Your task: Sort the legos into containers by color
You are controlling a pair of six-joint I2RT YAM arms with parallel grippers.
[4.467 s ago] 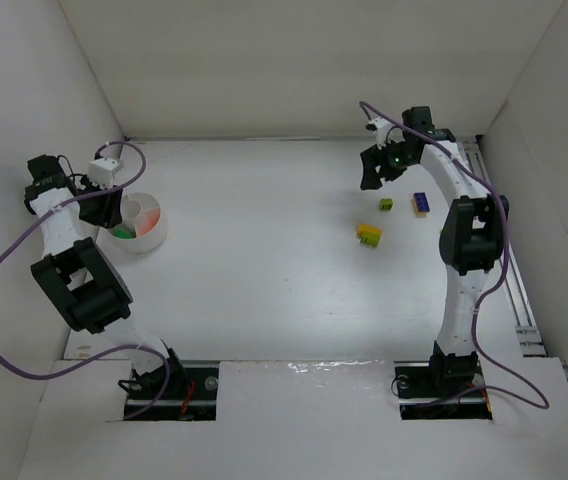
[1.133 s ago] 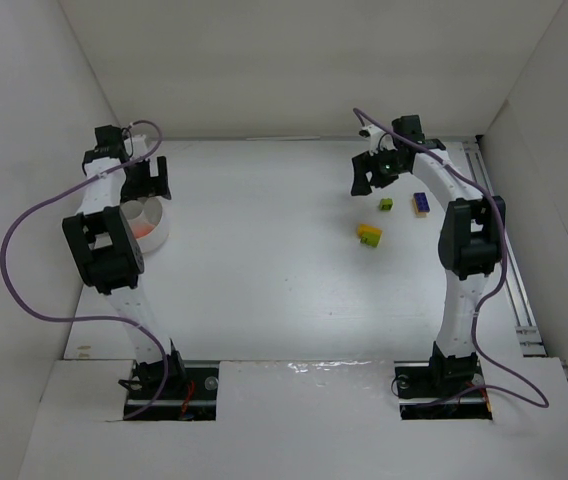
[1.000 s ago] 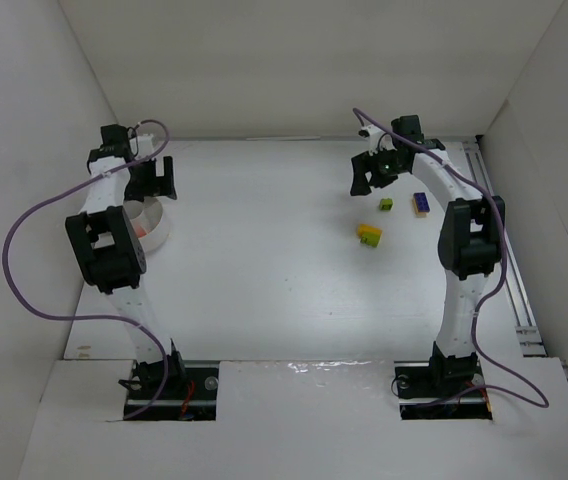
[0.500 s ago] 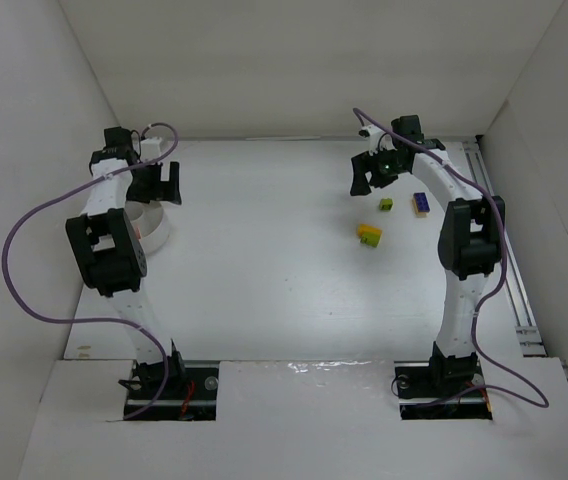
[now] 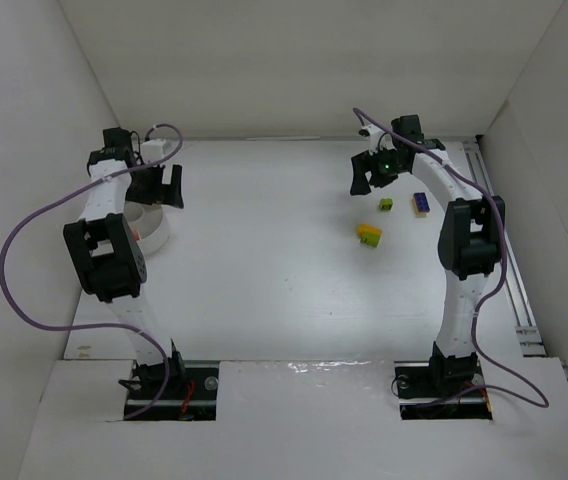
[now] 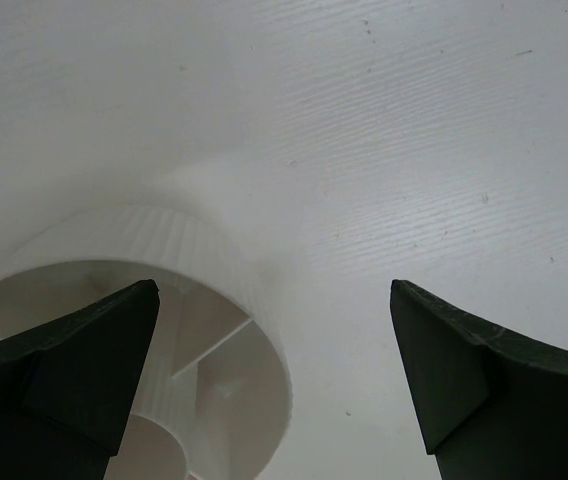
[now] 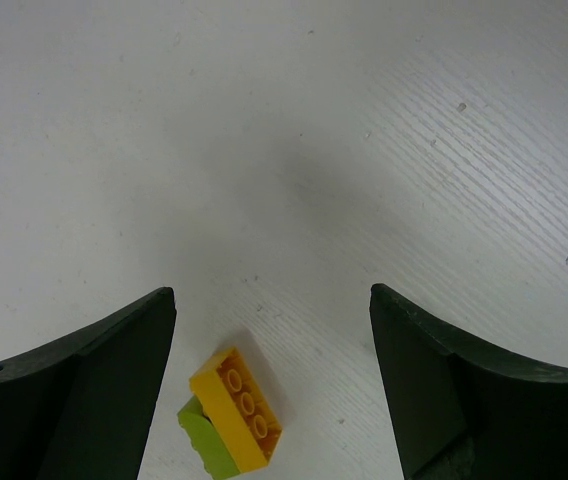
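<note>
The white round bowl (image 5: pixel 157 230) stands at the left, partly hidden behind my left arm; in the left wrist view its ribbed wall (image 6: pixel 199 250) and inner dividers show at lower left. My left gripper (image 5: pixel 164 187) (image 6: pixel 272 288) hangs open over the bowl's far right rim, holding nothing. At the right, a yellow brick stuck to a lime one (image 5: pixel 369 234) (image 7: pixel 239 405), a small green brick (image 5: pixel 387 204) and a purple-blue brick (image 5: pixel 421 203) lie on the table. My right gripper (image 5: pixel 367 178) (image 7: pixel 272 292) is open above the table just beyond the yellow brick, holding nothing.
White walls enclose the table on the left, back and right. A metal rail (image 5: pixel 509 270) runs along the right edge. A purple cable (image 5: pixel 24 280) loops off the left arm. A speck of orange (image 5: pixel 136 234) shows inside the bowl.
My left gripper has drifted a little right and towards the table's middle, from over the bowl to its far right rim. The right arm and the bricks have stayed put.
</note>
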